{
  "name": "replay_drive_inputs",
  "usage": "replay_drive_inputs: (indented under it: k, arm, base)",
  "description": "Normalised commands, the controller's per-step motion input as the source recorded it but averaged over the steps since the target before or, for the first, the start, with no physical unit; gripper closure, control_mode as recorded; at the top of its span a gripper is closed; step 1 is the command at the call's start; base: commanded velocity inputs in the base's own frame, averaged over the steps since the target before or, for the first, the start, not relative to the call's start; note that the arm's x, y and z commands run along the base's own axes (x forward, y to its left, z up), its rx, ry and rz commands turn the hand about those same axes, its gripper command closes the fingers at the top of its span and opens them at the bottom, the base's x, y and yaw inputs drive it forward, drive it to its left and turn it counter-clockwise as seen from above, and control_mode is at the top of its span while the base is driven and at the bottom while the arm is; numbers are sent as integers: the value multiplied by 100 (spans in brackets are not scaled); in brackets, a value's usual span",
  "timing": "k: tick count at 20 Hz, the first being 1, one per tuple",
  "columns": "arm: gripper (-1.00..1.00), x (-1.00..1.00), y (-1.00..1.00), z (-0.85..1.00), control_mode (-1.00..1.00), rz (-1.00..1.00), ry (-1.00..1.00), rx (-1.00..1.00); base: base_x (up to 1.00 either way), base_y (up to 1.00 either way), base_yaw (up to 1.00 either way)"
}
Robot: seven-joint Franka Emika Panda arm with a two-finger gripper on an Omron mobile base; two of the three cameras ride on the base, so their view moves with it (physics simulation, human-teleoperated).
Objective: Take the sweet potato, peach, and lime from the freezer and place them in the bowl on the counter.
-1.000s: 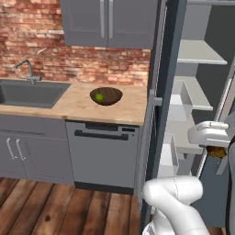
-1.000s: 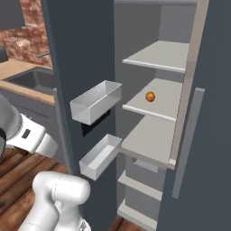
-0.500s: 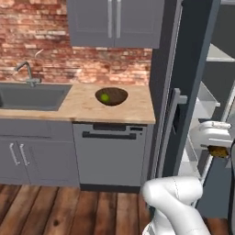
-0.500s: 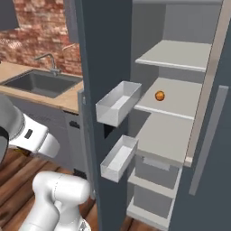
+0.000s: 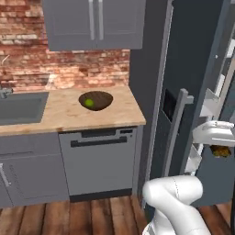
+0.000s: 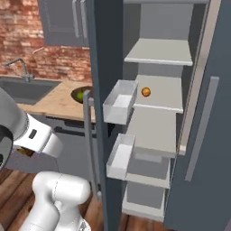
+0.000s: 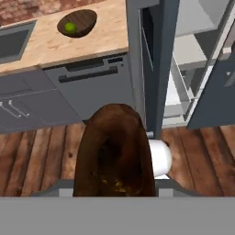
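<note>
The sweet potato (image 7: 114, 153), a knobbly dark brown lump, looms close in the hand view and hides the fingertips. My gripper (image 5: 219, 148) is shut on it, low at the right beside the freezer (image 5: 183, 82). The dark wooden bowl (image 5: 95, 100) stands on the tan counter (image 5: 59, 114) with the green lime (image 5: 89, 103) inside it. In the hand view the bowl (image 7: 77, 22) and lime (image 7: 69, 27) sit at the top left, far from the hand. The orange peach (image 6: 145, 92) rests on a pale middle shelf of the open freezer (image 6: 155, 135).
The freezer door with its long grey handle (image 5: 176, 133) stands between my hand and the counter. White door bins (image 6: 119, 101) jut out from the door. A grey sink (image 5: 20, 108) is inset at the left, a dishwasher front (image 5: 98, 160) below the bowl, grey wall cabinets (image 5: 96, 23) above.
The whole picture has shifted, so the base has driven; the freezer door now stands in front of the shelves in the left view. The gripper still holds the sweet potato.
</note>
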Motion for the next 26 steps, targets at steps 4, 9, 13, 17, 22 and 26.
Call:
replay_drive_inputs:
  k: [4, 9, 13, 17, 22, 26]
  arm:
    - [100, 0, 0, 0, 100, 0, 0, 0]
    - [100, 0, 0, 0, 100, 0, 0, 0]
    - [100, 0, 0, 0, 100, 0, 0, 0]
    - [100, 0, 0, 0, 100, 0, 0, 0]
    - [100, 0, 0, 0, 100, 0, 0, 0]
    - [100, 0, 0, 0, 100, 0, 0, 0]
  base:
    - [31, 100, -27]
    - [7, 100, -18]
    - [30, 100, -18]
    - [100, 72, -7]
    - [100, 22, -6]
    - [87, 20, -18]
